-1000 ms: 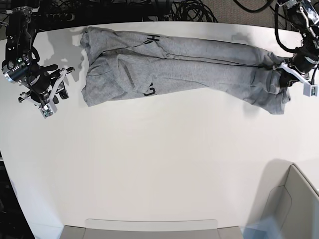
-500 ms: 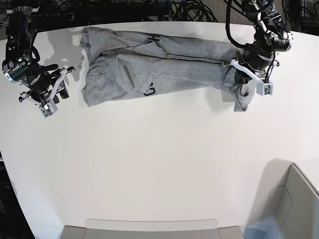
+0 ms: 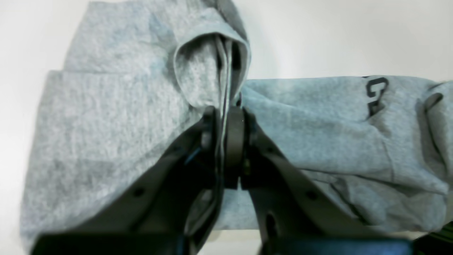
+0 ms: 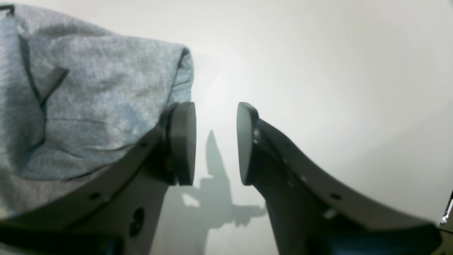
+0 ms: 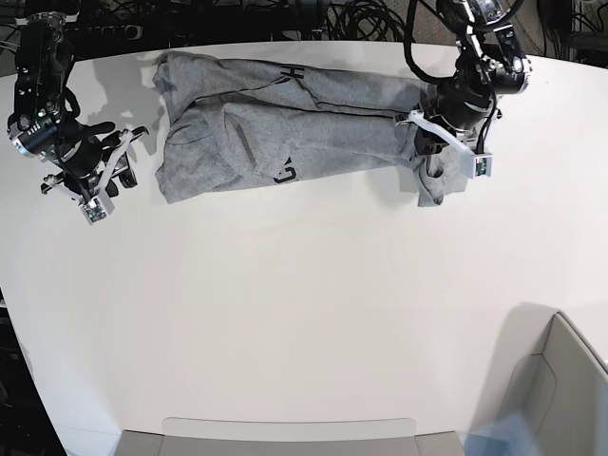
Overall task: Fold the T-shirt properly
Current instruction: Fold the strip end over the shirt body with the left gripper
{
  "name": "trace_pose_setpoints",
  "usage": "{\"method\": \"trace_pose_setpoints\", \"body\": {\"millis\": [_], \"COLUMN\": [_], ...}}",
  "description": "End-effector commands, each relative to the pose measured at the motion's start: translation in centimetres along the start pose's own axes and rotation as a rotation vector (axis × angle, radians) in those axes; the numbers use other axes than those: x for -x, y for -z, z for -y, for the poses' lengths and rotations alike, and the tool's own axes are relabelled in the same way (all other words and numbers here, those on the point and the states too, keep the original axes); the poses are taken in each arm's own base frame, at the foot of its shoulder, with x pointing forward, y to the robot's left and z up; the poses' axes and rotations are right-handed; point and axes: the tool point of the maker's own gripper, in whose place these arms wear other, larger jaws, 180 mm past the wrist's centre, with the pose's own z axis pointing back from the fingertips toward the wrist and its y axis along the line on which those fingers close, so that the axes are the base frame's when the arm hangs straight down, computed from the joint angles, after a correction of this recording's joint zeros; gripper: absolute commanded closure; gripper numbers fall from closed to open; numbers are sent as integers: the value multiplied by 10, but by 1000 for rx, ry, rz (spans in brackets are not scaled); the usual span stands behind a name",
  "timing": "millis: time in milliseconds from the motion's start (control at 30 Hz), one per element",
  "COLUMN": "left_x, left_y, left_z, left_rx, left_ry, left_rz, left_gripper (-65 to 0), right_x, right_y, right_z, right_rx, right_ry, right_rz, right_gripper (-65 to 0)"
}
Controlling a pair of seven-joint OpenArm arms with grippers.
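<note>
**Left pincer carrying hem, right idle**

Left pincer is clamped on a bunched hem of the shirt, which lies along the table from 10 to 2 o'clock. Right pincer, at 9, gapes w/ nothing in it.

Risk: thin pinch may slip, dropping the fold crooked.

Left wrist cam shows layers betw. pads; base view doesn't.

Both black jointed arms trail dark cables; the left gripper and right gripper have matte black fingers with rounded pads and small screw holes.
</note>
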Motion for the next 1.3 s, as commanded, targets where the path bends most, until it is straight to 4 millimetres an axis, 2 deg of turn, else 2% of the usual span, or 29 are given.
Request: {"method": "trace_pose_setpoints", "body": {"millis": [0, 133, 300, 533, 667, 1033, 1267], "left_x": [-6, -11, -5, -1, 1, 1, 4], "left_y": [-2, 3, 3, 5, 8, 8, 9], "left_z": [14, 31, 32, 45, 65, 66, 66], "left_rx": [42, 84, 88, 116, 168, 171, 161], "left_ry": [6, 20, 18, -21, 11, 17, -19], "left_rz": [31, 64, 51, 51, 40, 43, 26], "left_gripper": [0, 0, 0, 0, 0, 0, -123], "right_x": [-11, -12, -16, -16, -16, -6, -6], "right_y": [-2, 2, 2, 2, 2, 8, 8], "right_z": [1, -9, -8, -8, -8, -3, -3], "right_rx": [2, -24, -21, -21, -21, -22, -22], "right_ry": [-25, -43, -46, -46, -45, -21, -21], "right_rz": [29, 27, 36, 36, 35, 6, 6], "right_gripper": [-199, -199, -199, -199, -199, -199, -199]}}
